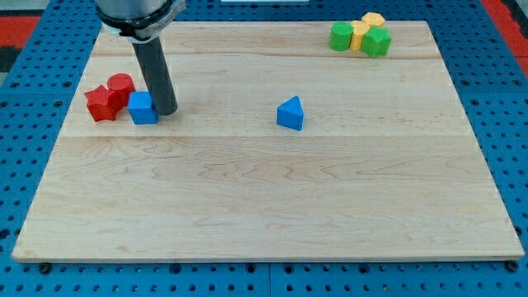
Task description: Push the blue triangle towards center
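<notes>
Surface: pale wooden board (264,198) lying on a blue perforated table (25,124); red strip at the view's top corners.
Blue triangle (290,114): near the board's middle, a little toward 1 o'clock of centre; alone, well apart from every other block.
Rod (155,70): dark, nearly upright, coming down from the arm's head at the view's top left.
My tip (166,110): on the board at about 9 o'clock from the triangle, well apart from it; just beside the blue cube, on its 3 o'clock side, touching or nearly so, cannot tell which.
Jaws: none on this arm, only the bare rod; nothing gripped.
Blue cube (143,108): far left of the board, between the tip and the red blocks.
Red blocks (110,97): two, pressed together at 9 o'clock of the cube; one round-topped, the other jagged like a star.
Green blocks (359,39): two, at the board's top right, flanking a yellow one.
Yellow blocks (368,26): two, packed in the same cluster, touching the green pair.
</notes>
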